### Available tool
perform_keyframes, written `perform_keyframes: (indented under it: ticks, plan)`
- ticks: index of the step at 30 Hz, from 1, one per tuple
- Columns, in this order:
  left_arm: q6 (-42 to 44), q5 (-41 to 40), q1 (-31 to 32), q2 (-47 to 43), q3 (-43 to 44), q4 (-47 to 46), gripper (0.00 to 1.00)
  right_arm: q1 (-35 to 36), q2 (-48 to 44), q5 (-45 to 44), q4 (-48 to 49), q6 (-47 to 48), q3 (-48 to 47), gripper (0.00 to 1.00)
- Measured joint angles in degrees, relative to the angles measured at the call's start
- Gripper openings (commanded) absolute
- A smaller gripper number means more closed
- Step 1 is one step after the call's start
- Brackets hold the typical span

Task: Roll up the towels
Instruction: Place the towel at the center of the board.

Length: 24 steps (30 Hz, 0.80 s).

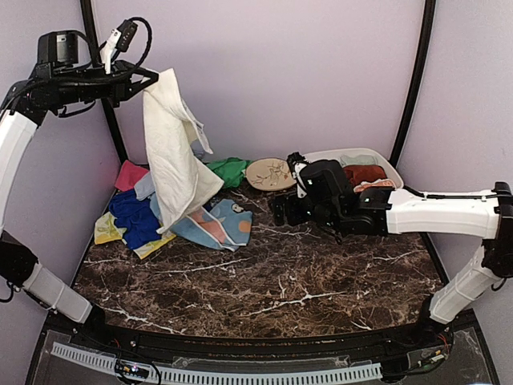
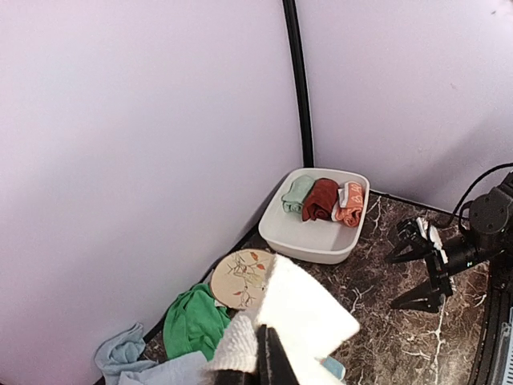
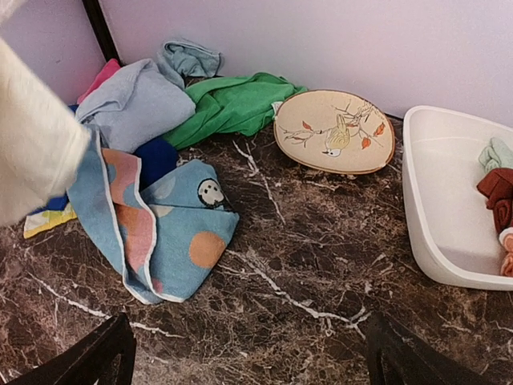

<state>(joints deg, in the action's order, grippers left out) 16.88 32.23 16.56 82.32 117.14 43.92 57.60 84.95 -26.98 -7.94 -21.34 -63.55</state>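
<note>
Left gripper (image 1: 149, 80) is clenching the white towel (image 1: 172, 152), dangling it high, left of the plate (image 1: 268, 173). Right gripper (image 1: 278, 210) is hovering released and empty near the plate. Other towels (image 1: 140, 216) are lying heaped left of it.

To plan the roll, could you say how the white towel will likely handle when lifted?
Probably floppy: the white towel hangs limp in folds from the shut left gripper. Likely light, since one pinch at its top carries all of it. Its nubby weave suggests it should grip rather than slip.
</note>
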Motion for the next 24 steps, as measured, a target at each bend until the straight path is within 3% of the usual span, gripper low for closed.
perform_keyframes:
  ticks: [7,11,16,19,20,22,23,24]
  plan:
    - [-1.5,7.3,1.7,0.6,3.2,1.4,0.0,-1.3,4.6,1.6,-0.8,-1.5,0.1,1.0]
    - [-1.9,12.9,7.1,3.2,2.6,6.3,0.0,-3.4,4.7,1.7,-1.8,-2.3,0.0,1.0]
    - [-2.3,17.5,15.8,5.5,-6.0,9.9,0.0,-6.8,3.8,1.2,-5.6,-3.6,0.0,1.0]
    - [-2.3,18.5,22.6,7.3,-9.9,10.3,0.13,-8.9,1.4,0.6,-7.1,-4.6,0.4,1.0]
    - [-2.3,18.9,25.3,8.5,-10.3,10.6,0.24,-9.4,0.3,0.3,-7.4,-4.9,0.7,1.0]
    - [-1.9,19.9,28.9,10.9,-10.1,11.0,0.59,-10.2,-1.8,-0.1,-7.9,-5.5,1.2,1.0]
    - [-1.3,20.6,30.1,12.2,-9.6,11.6,0.71,-10.4,-2.5,-0.3,-8.2,-5.8,1.3,1.0]
    - [-1.1,21.2,31.0,13.9,-8.3,12.5,0.76,-10.6,-3.2,-0.5,-8.5,-6.0,1.4,1.0]
